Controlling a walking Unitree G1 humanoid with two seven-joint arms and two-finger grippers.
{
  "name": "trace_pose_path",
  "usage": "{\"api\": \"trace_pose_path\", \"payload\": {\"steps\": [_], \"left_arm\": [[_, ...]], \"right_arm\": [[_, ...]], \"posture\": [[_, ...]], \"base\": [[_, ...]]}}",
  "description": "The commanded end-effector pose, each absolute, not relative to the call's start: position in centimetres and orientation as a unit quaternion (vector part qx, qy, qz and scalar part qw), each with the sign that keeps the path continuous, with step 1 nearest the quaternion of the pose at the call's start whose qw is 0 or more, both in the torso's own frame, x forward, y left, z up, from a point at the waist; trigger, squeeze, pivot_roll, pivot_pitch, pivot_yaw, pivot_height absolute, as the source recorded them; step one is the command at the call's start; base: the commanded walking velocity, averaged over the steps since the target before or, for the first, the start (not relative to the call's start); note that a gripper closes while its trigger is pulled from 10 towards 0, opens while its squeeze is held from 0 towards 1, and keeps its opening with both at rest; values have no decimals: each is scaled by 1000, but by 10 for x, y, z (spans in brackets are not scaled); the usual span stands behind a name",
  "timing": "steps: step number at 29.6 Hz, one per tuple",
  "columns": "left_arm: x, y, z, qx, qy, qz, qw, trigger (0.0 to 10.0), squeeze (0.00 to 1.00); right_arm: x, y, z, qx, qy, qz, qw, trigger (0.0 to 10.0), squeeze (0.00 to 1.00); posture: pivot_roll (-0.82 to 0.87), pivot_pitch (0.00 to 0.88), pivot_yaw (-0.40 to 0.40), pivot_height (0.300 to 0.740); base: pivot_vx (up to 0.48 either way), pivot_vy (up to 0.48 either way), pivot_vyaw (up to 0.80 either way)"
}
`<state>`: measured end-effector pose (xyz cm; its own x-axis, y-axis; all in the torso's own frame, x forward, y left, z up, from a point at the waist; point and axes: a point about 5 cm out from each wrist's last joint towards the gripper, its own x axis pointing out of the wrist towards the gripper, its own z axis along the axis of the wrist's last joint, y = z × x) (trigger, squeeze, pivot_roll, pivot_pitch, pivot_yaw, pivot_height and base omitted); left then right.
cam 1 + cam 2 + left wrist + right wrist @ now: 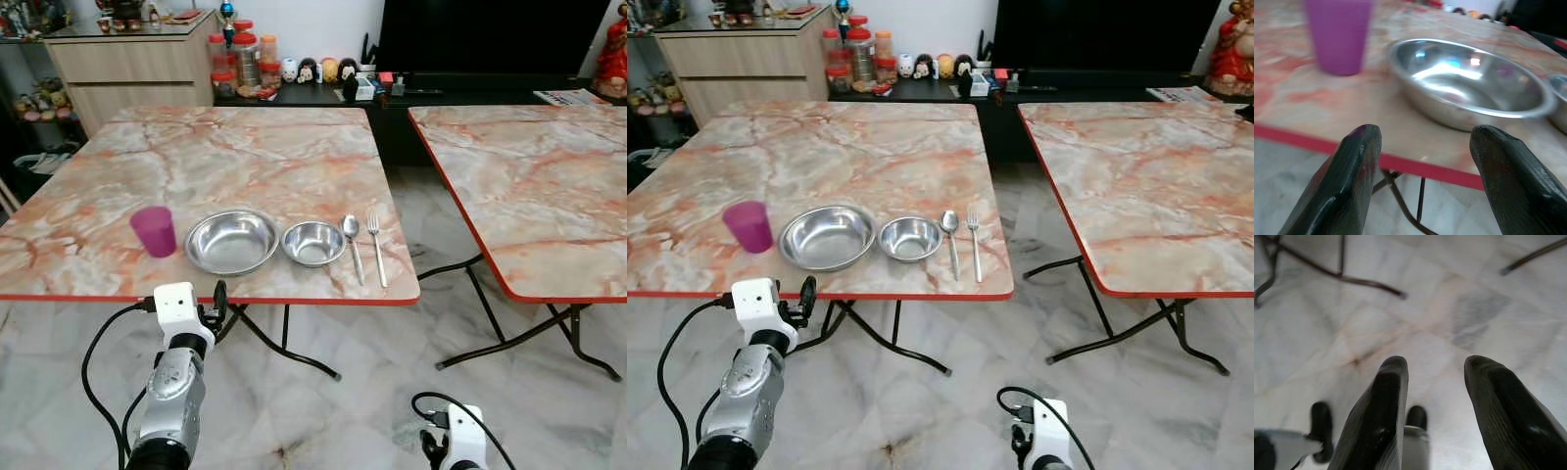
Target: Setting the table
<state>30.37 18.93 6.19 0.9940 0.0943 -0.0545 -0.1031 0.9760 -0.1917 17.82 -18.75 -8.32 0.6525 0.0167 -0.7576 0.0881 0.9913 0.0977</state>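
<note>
Along the near edge of the marbled surface [225, 157] stood a row of tableware: a purple cup [154, 231], a large steel bowl [231, 241], a small steel bowl [313, 243], then a spoon [352, 245] and a fork [376, 248] lying side by side. The left claw [1422, 161] was raised just short of the red rim, its fingers wide apart and holding nothing, aimed at the gap between cup and large bowl. The right claw [1435, 396] hung low over the floor [343, 411], also spread and empty.

The setting looked nearly complete, so the step in hand was probably a last adjustment or a check. To do it well, the left claw would have needed to stay clear of the rim while going forward, since it sat only a little above the edge. The cup seemed the easiest thing to tip; a grasp around its middle, taken slowly, would have been safest. The bowls sat close together and would likely slide on the smooth top if nudged.

A second, bare marbled table [529, 186] stood to the robot's right, apart from the first. Both rested on folding black legs over pale veined floor tiles. Behind were a wooden cabinet [132, 64], a low dark shelf with jars [245, 59] and figurines, and a dark television [490, 34].
</note>
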Motion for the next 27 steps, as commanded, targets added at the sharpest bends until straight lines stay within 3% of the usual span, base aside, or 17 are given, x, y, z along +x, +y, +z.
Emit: {"api": "trace_pose_path", "payload": {"steps": [1, 9, 27], "left_arm": [[313, 192, 77, -118, 3, 51, 992, 10000, 0], [323, 190, 102, -132, -38, 29, 990, 10000, 0], [332, 173, 104, -120, -4, -13, 993, 10000, 0]], "right_arm": [[182, -187, -81, 59, 412, -17, 909, 10000, 0], [180, -186, -82, 62, 413, -17, 908, 10000, 0], [180, -184, -83, 65, 414, -18, 908, 10000, 0]], "posture": [[46, 0, -23, 740], [41, 0, -16, 740], [43, 0, -17, 740]], "base": [[0, 0, 0], [0, 0, 0], [0, 0, 0]]}}
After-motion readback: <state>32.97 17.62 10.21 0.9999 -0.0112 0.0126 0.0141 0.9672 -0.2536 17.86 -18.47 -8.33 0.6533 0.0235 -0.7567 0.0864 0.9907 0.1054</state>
